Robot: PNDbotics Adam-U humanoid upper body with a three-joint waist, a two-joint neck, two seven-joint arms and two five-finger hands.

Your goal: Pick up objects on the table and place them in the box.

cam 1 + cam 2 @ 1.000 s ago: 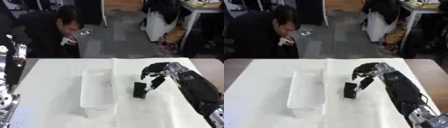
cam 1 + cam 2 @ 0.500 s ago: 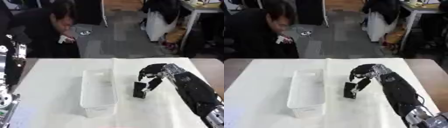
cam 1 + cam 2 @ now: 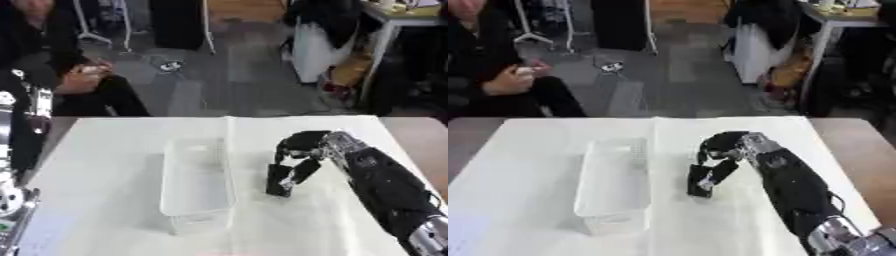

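left eye view: a small dark block [image 3: 279, 181] stands upright on the white tabletop [image 3: 105, 165], about midway between its near and far edges and right of centre, just to the right of a clear plastic box [image 3: 196, 185]. the right hand [image 3: 308, 145] reaches in from the near right corner, its fingers [image 3: 303, 170] curled down round the block's top and pinching it. the left arm [image 3: 22, 145] shows along the left edge; its hand can be seen there, above the table.

right eye view: the same block is black, and apart from the box.
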